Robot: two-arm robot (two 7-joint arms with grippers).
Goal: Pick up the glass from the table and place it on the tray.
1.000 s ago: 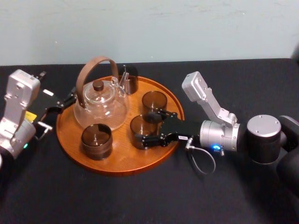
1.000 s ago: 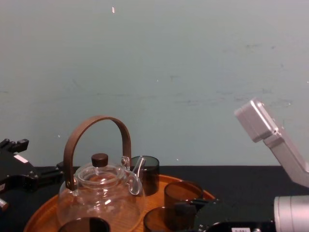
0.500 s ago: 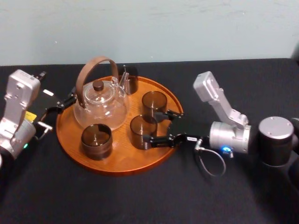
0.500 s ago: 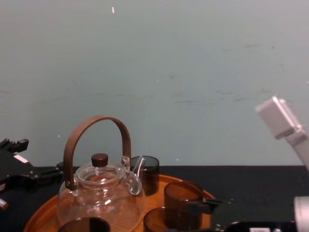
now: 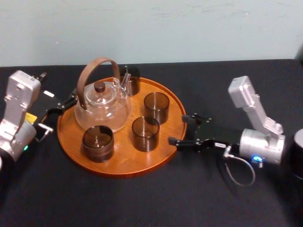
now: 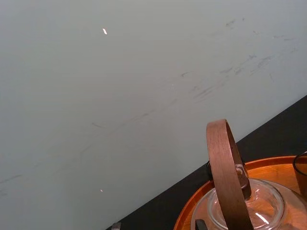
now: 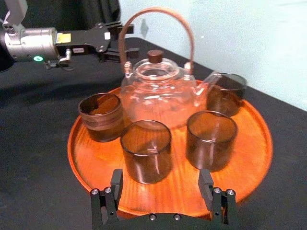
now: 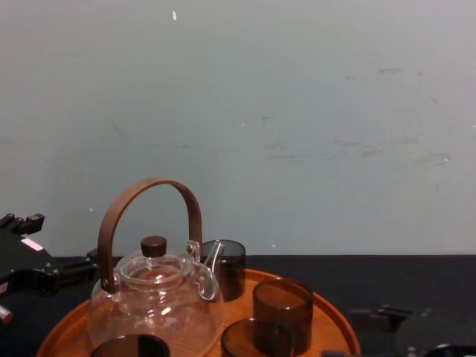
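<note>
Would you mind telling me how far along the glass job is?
Looks done: four glasses stand on the tray. In hand: nothing; the right gripper sits open and empty beside the tray's right rim, the left gripper parked at its left. Left: nothing visible.

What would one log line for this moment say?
glass: upright on tray | right gripper: open, empty, at tray's right rim | left gripper: parked by tray's left rim

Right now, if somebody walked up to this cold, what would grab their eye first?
The round orange-brown tray on the black table, carrying a glass teapot with a brown hoop handle and four smoky glasses. The right gripper hangs open just off the tray's right rim, facing the glasses; the left gripper sits at its left edge.
</note>
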